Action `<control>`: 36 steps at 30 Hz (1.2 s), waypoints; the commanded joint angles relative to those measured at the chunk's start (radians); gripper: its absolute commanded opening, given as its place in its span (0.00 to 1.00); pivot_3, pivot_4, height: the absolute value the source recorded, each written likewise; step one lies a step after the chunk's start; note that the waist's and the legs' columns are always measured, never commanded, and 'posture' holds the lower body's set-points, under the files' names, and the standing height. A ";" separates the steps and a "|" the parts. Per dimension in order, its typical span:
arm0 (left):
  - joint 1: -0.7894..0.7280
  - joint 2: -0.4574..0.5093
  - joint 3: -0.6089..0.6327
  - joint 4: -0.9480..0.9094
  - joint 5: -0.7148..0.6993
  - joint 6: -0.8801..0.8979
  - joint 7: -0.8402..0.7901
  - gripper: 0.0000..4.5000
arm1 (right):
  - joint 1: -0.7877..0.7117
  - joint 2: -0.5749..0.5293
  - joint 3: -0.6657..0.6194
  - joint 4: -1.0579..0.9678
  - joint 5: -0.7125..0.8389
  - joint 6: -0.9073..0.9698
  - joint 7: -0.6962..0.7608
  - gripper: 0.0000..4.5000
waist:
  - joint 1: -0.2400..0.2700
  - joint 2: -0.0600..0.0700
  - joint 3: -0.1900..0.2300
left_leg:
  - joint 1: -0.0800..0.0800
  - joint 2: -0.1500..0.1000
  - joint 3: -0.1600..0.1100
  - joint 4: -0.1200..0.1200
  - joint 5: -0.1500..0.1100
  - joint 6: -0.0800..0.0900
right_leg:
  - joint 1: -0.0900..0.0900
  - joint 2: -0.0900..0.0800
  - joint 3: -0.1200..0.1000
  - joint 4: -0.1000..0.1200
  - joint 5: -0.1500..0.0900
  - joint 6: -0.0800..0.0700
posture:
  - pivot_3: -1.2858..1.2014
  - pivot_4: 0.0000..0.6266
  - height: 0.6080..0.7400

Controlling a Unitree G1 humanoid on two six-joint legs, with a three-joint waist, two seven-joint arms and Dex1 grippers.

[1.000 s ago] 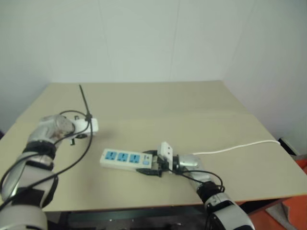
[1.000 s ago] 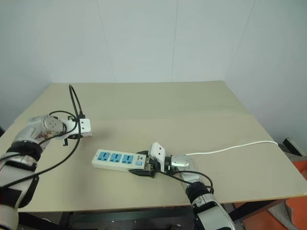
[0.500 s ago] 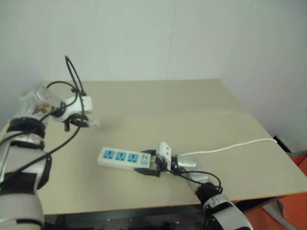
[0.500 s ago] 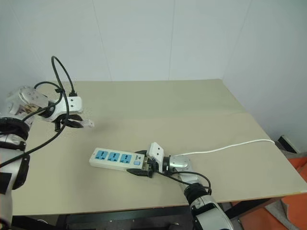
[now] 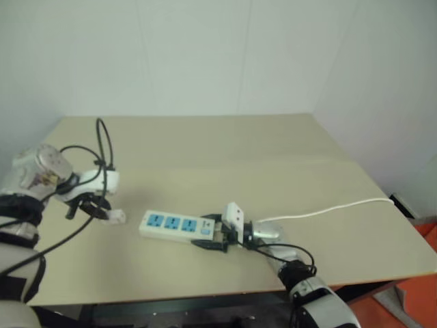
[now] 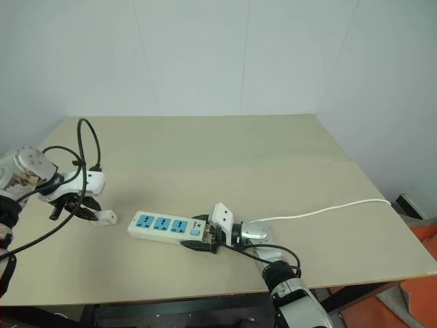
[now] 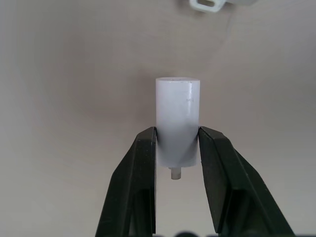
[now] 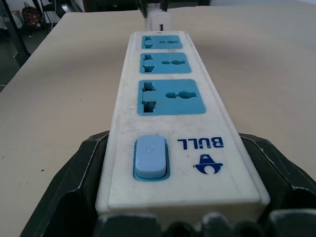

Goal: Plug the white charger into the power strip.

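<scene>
Head views: power strip, a long white bar with three blue sockets, lies on the matte beige tabletop, its switch end clasped by the right end effector; charger not yet plugged, just left of the strip. Left wrist view: left end effector pinches the smooth boxy white charger, prongs still free. Right wrist view: glossy strip held between wide-set fingers; all sockets empty.
</scene>
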 commanded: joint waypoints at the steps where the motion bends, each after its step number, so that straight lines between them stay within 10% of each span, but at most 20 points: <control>1: -0.001 0.007 0.010 -0.024 0.023 -0.014 0.000 0.22 | -0.001 0.002 -0.001 -0.042 0.019 0.008 0.010 0.76 | 0.000 0.000 0.000 | 0.000 0.000 0.000 0.000 0.000 0.000 | 0.000 0.000 0.000 0.000 0.000 0.001 | 0.52 0.24 1.00; 16: 0.033 -0.015 0.009 -0.001 0.092 -0.050 0.065 0.22 | 0.006 0.006 0.001 -0.061 0.018 0.031 0.005 0.76 | -0.002 0.000 0.000 | 0.001 0.000 0.000 0.000 0.000 0.000 | 0.000 0.000 0.000 0.001 0.001 0.002 | 0.52 0.24 1.00; 27: 0.013 -0.028 0.022 0.028 0.103 -0.057 0.076 0.99 | 0.007 0.010 0.001 -0.057 0.018 0.030 0.001 0.76 | -0.003 0.000 0.000 | 0.001 0.000 0.000 0.000 0.000 0.000 | 0.000 0.000 0.000 0.001 0.001 0.002 | 0.52 0.24 1.00; 36: -0.030 -0.045 -0.006 0.003 0.147 -0.052 0.081 0.99 | -0.011 0.012 -0.004 -0.037 0.019 0.026 -0.004 0.76 | -0.003 0.000 0.000 | 0.001 0.000 0.000 0.000 0.000 0.000 | 0.000 0.000 0.000 0.001 0.001 0.002 | 0.52 0.24 1.00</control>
